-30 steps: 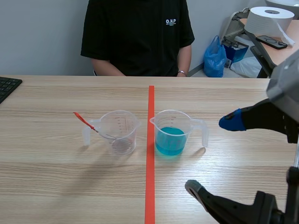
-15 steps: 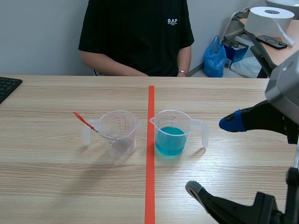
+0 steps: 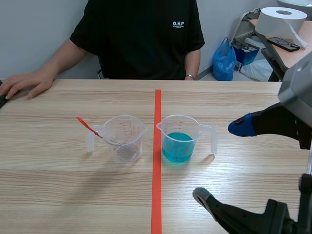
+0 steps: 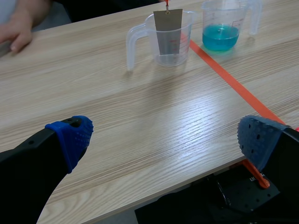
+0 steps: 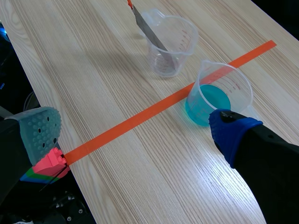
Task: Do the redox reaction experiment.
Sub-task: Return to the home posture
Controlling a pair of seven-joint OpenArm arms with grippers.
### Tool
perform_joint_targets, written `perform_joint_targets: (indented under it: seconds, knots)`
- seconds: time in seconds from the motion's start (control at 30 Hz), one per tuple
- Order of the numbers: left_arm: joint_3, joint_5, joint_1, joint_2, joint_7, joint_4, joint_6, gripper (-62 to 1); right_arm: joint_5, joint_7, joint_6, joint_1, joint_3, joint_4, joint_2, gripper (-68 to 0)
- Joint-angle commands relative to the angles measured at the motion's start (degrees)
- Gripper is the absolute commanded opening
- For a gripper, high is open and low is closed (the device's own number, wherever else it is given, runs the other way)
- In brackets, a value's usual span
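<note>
Wood-grain table (image 3: 58,185) is stretching toward a person (image 3: 141,39) in a black shirt, who is sitting across it and resting one hand (image 3: 27,85) flat near the far left corner. Orange tape (image 3: 156,170) is running down the middle. On the right side, the right gripper (image 5: 135,131) is hovering with fingers spread wide, holding nothing. At the near edge, the left gripper (image 4: 164,137) is hanging likewise spread and gripping nothing. Just right of the tape, a clear cup (image 3: 179,139) is holding blue liquid. Just left of the tape, another clear cup (image 3: 124,139) is holding a grey strip (image 4: 168,31), which is leaning on its rim, red end sticking out.
</note>
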Motion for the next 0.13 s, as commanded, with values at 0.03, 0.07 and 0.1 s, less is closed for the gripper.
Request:
perform_joint_targets:
  seconds: [0.03, 0.07, 0.1]
  knots:
    - [-0.22, -0.22, 0.35, -0.17, -1.95, 0.33, 0.44, 1.4, 0.52, 0.87, -0.33, 0.66, -0.24, 0.11, -0.04, 0.4]
    - [-0.22, -0.22, 0.35, -0.17, -2.51, 0.33, 0.5, 1.4, 0.52, 0.85, -0.33, 0.66, -0.24, 0.11, -0.04, 0.4]
    - [-0.22, -0.24, 0.37, -0.17, -3.43, 0.33, 0.5, 1.4, 0.52, 0.81, -0.33, 0.66, -0.24, 0.11, -0.04, 0.4]
